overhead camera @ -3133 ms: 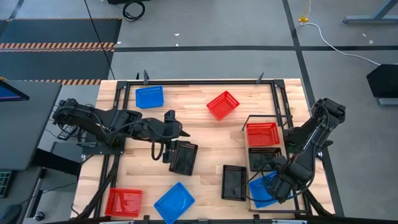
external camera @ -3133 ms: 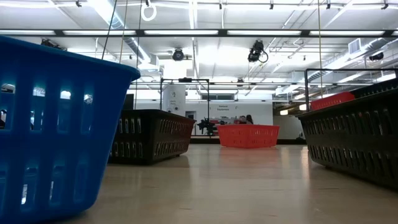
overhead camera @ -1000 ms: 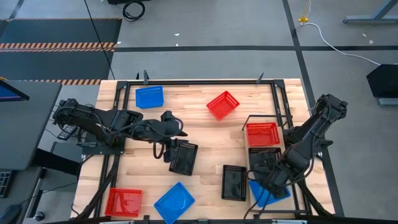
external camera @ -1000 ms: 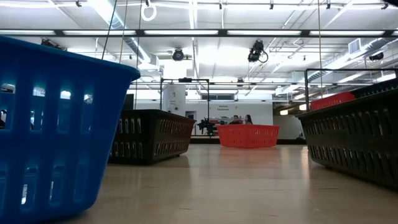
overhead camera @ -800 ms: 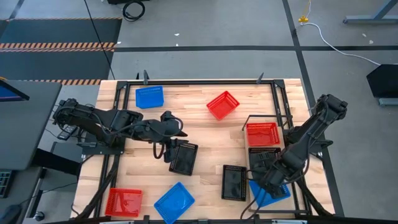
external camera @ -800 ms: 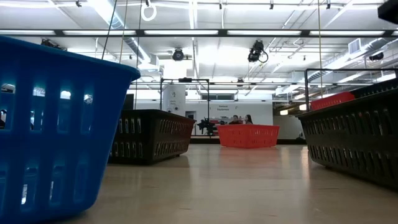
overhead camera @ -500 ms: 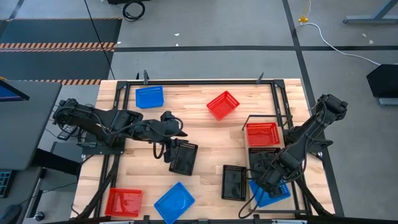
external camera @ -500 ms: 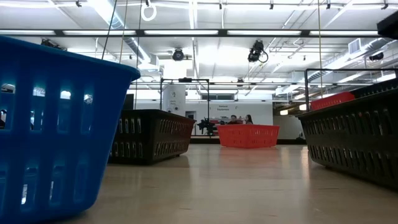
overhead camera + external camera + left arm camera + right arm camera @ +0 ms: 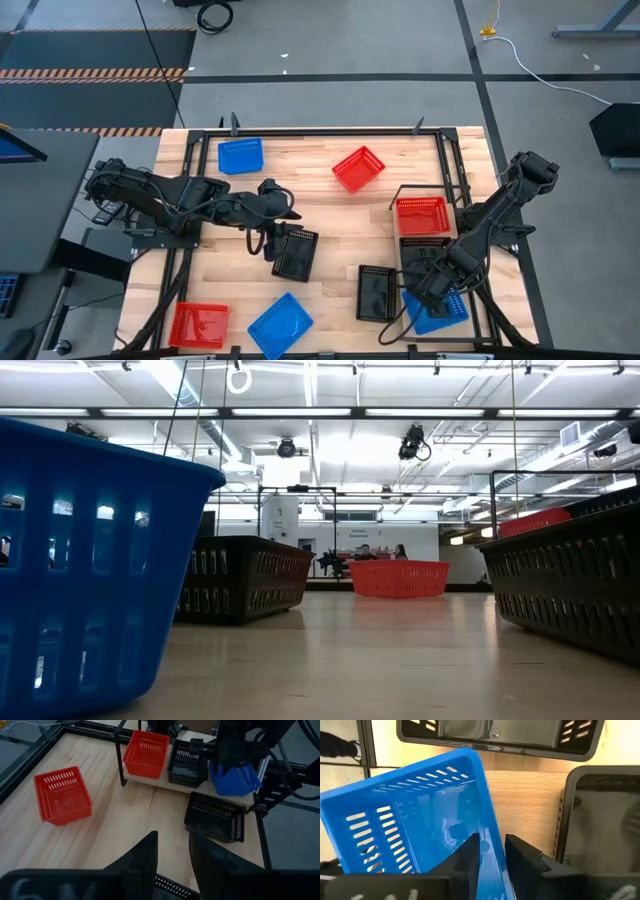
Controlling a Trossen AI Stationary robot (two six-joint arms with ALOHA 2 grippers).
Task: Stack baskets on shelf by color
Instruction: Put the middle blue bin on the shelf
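The shelf [image 9: 150,784] along the table's right side carries a red basket [image 9: 422,215], a black basket [image 9: 425,252] and, skewed at its near end, a blue basket [image 9: 440,312]. My right gripper [image 9: 420,292] points down and is part open astride this blue basket's wall. Loose on the table are a blue basket [image 9: 240,155], a red basket [image 9: 358,168], two black baskets [image 9: 295,253] [image 9: 377,293], another blue basket [image 9: 280,325] and a red basket [image 9: 198,325]. My left gripper [image 9: 172,837] hovers open, high over the left black basket's edge, with nothing between its fingers. My right gripper straddles the blue basket's wall at its rim [image 9: 489,827], the wall that faces the shelf's black basket [image 9: 600,820]. One finger [image 9: 470,855] is inside the basket and the other [image 9: 522,857] outside. The fingers come from above, pointing down. The basket's bottom sits on the board's near end, askew.
Thin black frame bars [image 9: 365,745] stand at the shelf's near end, close to the blue basket. A black upright [image 9: 119,757] rises at the shelf's far end. Bare planks lie in the table's middle [image 9: 340,230]. The low view shows neither gripper.
My right gripper has sunk onto the blue basket at the shelf's near end, rolling a lot at the wrist as it came down. The blue basket has shifted and turned on the board. My left arm has stayed still.
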